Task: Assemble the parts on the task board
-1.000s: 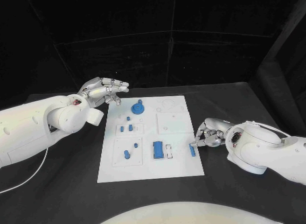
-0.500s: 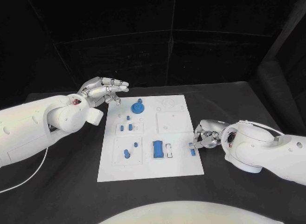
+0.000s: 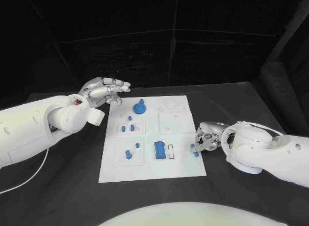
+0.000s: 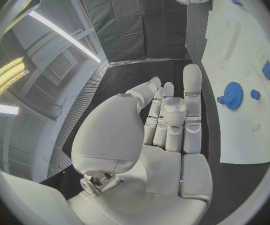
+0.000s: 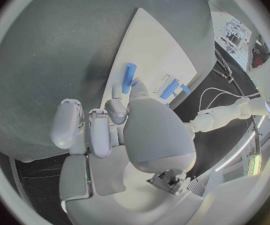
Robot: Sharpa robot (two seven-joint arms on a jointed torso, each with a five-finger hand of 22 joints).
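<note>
The left hand (image 3: 103,90) is hovering with fingers close together, empty, above the bench (image 3: 59,188) beside the white board's (image 3: 185,167) far left corner, while the right hand (image 3: 206,140) is pinching a small blue part (image 3: 194,149) at the board's right edge.

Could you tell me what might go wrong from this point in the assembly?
The right hand works on a small blue bar at the task board's right edge; a slip could knock the bar onto the black table. Its fingers may also drag the unclamped-looking board, upsetting the blue gear.
</note>
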